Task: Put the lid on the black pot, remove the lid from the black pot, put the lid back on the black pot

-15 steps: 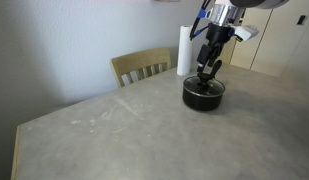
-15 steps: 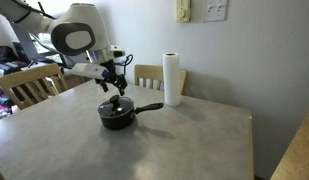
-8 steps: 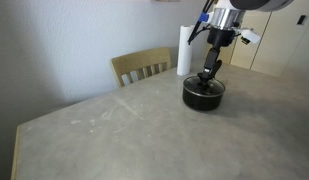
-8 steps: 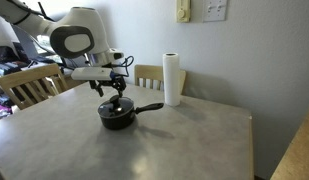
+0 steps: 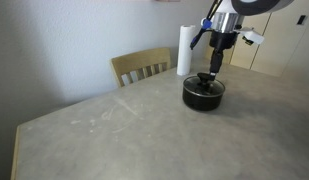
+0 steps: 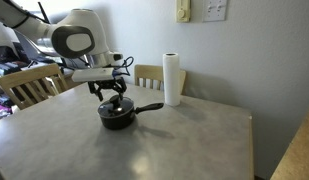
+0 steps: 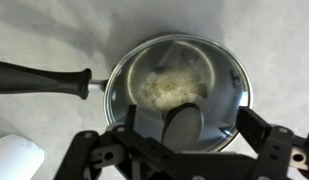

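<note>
**Hovering wide over the lidded pot**

Spreading across both exterior views, the grey bench (image 5: 104, 135) (image 6: 194, 140) takes up most of the scene. The white robot arm (image 6: 74, 40) reaches in from the left in an exterior view and bends down over the middle of the bench. A wooden chair (image 5: 142, 66) (image 6: 149, 75) stands at the bench's far edge against the wall, and a second chair (image 6: 29, 85) sits at the left. A tall white paper-towel roll (image 5: 184, 52) (image 6: 172, 80) stands upright on the bench near the far edge, just beyond the pot; a corner of it shows at the lower left of the wrist view (image 7: 16, 160).

The black pot (image 5: 203, 95) (image 6: 118, 117) sits on the bench near the roll. Its long handle (image 6: 149, 108) (image 7: 39, 77) points right and slightly upward in an exterior view, and left in the wrist view. The lid (image 7: 174, 85) lies on the pot, its metal rim matching the pot's rim all round.

The pincer (image 5: 208, 77) (image 6: 116, 98) (image 7: 184, 150) hangs directly above the lid with its jaws spread wide, holding nothing. Between them sits a dark oval, probably the lid's knob (image 7: 182, 125). I cannot tell whether the fingers touch the lid.
</note>
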{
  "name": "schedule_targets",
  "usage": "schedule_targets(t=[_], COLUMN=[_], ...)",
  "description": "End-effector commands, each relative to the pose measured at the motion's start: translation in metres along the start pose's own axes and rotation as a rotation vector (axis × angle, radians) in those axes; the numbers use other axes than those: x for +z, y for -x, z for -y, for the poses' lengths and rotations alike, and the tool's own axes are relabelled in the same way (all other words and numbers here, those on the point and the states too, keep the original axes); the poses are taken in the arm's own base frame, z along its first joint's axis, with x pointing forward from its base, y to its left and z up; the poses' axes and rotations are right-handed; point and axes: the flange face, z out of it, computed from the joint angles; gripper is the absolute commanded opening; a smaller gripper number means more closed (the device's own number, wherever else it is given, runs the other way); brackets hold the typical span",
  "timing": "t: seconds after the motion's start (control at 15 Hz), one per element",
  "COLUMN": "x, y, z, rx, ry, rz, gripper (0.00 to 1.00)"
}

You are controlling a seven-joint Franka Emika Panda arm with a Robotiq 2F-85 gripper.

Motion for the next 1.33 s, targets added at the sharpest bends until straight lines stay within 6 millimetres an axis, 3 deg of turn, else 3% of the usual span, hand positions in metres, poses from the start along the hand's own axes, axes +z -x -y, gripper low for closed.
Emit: schedule_targets(t=[0.0,0.4,0.47,0.53,0.67,1.13,1.27], x=[0.006,0.019,0.022,0.024,0.029,0.027,0.027], y=[-0.007,-0.022,-0.023,-0.025,-0.027,-0.031,-0.032], z=[0.005,0.014,0.014,0.014,0.012,0.003,0.003], rx=[-0.019,-0.013,-0.008,-0.002,0.009,0.035,0.042], ry=[0.018,0.019,0.017,0.017,0.018,0.039,0.041], rz=[0.051,0.064,0.065,0.065,0.066,0.063,0.066], gripper=[1.0,1.0,0.96,0.77,0.69,0.19,0.16])
